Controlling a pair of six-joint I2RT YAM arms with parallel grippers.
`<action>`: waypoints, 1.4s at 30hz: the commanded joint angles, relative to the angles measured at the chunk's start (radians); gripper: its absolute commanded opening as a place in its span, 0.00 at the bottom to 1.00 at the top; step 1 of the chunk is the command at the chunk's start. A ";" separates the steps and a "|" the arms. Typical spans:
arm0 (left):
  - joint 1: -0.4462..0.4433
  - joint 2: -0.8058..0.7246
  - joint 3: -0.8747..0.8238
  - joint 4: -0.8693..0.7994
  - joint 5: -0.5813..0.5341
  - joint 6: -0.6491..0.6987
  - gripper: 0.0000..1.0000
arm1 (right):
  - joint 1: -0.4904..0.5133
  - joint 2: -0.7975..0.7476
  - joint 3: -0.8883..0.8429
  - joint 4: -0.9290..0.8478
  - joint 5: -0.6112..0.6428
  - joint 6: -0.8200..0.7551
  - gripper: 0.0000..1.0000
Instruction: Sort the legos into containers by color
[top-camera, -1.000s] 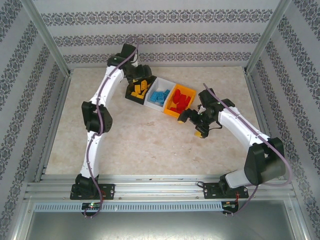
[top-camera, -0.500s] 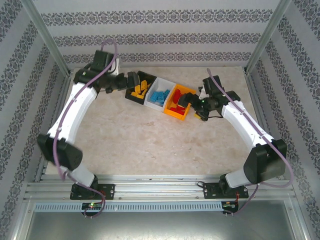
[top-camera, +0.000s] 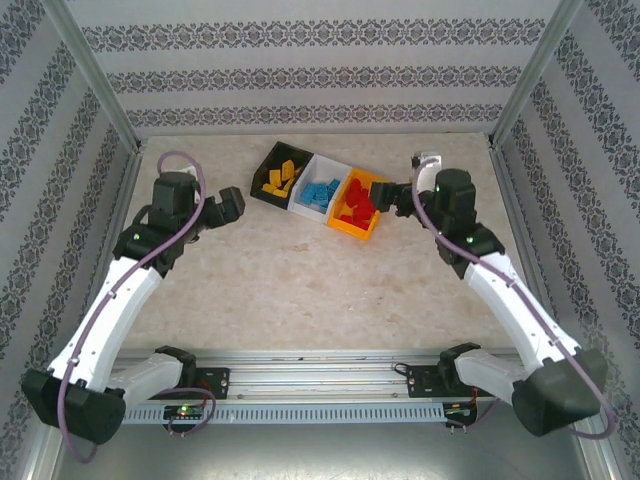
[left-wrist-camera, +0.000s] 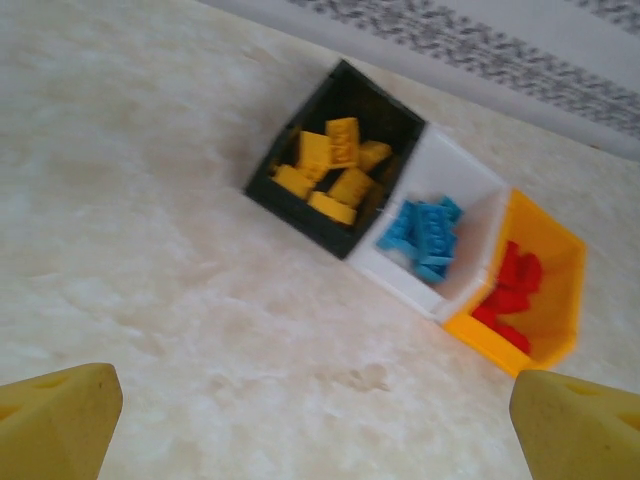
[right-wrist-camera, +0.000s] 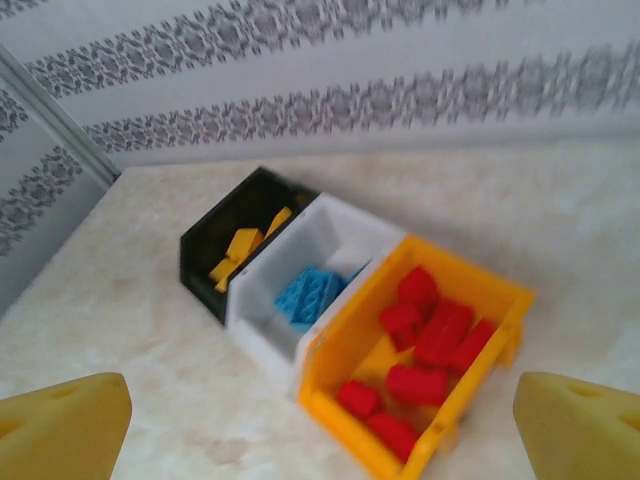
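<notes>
- Left claw (top-camera: 231, 208) stands spread wide with nothing between its yellow fingertips (left-wrist-camera: 60, 420). The right claw (top-camera: 382, 190) is just as wide and just as bare.
- Where are the legos?
- Every brick I can make out lies inside a container. On my overhead view the three bins sit touching in a slanted row at upper centre. The yellow bricks (left-wrist-camera: 330, 165) lie in the black bin (left-wrist-camera: 300, 222) at the upper-left end. The blue bricks (left-wrist-camera: 425, 235) are in the white bin (left-wrist-camera: 395, 283) in the middle, and the red bricks (left-wrist-camera: 510, 290) are in the orange bin (left-wrist-camera: 482, 343) at the lower-right end.
- And the claws around them?
- The left claw hangs over the table (top-camera: 300, 290), left of the black bin and apart from it. The right claw hovers at the orange bin's right edge. I can't tell from above whether it touches the rim.
- Which step are we on?
- I judge the sorting done, with no colours mixed as far as I can see. The next move calls for a scan of the tabletop for strays. After that I'd bring both arms home, taking care that the right one doesn't clip the orange bin.
</notes>
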 joint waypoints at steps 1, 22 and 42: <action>-0.010 -0.101 -0.146 0.169 -0.141 0.062 1.00 | -0.015 -0.039 -0.096 0.166 0.186 -0.172 0.98; 0.007 -0.238 -0.529 0.498 -0.397 0.230 1.00 | -0.280 0.307 -0.432 0.669 0.186 -0.168 0.98; 0.208 0.276 -0.567 1.020 -0.265 0.362 1.00 | -0.281 0.426 -0.518 0.929 0.139 -0.186 0.98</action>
